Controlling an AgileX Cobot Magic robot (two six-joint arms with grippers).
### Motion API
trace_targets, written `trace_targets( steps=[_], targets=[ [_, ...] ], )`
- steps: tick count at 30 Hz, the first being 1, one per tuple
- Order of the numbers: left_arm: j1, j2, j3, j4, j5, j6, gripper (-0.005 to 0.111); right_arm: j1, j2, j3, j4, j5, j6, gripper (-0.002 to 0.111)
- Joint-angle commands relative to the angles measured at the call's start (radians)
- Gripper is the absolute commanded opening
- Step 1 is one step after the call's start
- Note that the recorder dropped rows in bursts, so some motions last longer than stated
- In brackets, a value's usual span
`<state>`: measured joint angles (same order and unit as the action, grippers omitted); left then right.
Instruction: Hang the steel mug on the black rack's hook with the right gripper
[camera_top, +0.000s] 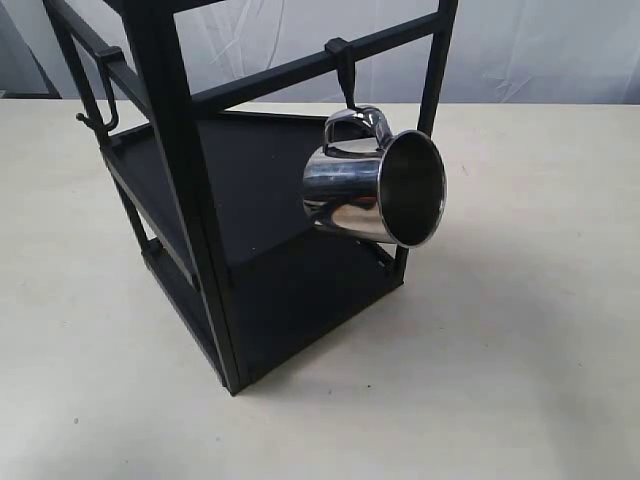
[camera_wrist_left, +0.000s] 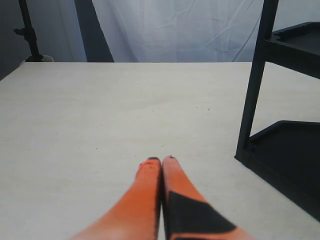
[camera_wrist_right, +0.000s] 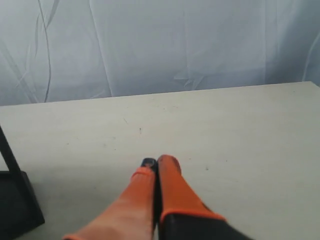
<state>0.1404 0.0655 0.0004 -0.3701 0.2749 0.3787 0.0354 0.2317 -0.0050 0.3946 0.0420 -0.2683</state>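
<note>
Mug already on its hook, both grippers closed and clear

Table (camera_top: 520, 330) carried the black rack (camera_top: 180, 200), tall and stiff. From its upper crossbar the hook (camera_top: 344, 72) held the steel mug (camera_top: 375, 190) by its looped handle, the mug tilted, mouth facing outward. It looked rigid, fairly light and slippery on its mirror sides, so the handle or rolled rim seemed the surest place to grip. The right gripper (camera_wrist_right: 153, 163) had its orange fingers pressed together, holding nothing, over bare tabletop; the left gripper (camera_wrist_left: 161, 161) likewise.
</note>
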Motion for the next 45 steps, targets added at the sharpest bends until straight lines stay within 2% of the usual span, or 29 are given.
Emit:
trace_targets(
  steps=[1, 7, 13, 26, 45],
  targets=[
    [-0.004, -0.007, 0.000, -0.014, -0.016, 0.001, 0.002, -0.087, -0.089, 0.005, 0.004, 0.104, 0.029, 0.000],
    [-0.004, -0.007, 0.000, -0.014, -0.016, 0.001, 0.002, -0.187, -0.232, 0.005, -0.028, 0.318, 0.052, 0.000],
    [-0.004, -0.007, 0.000, -0.014, -0.016, 0.001, 0.002, -0.195, -0.232, 0.005, -0.111, 0.330, 0.166, 0.000],
    [-0.004, -0.007, 0.000, -0.014, -0.016, 0.001, 0.002, -0.195, -0.232, 0.005, -0.165, 0.362, 0.259, 0.000],
    [-0.004, -0.007, 0.000, -0.014, -0.016, 0.001, 0.002, -0.195, -0.232, 0.005, -0.208, 0.352, 0.262, 0.000]
  ],
)
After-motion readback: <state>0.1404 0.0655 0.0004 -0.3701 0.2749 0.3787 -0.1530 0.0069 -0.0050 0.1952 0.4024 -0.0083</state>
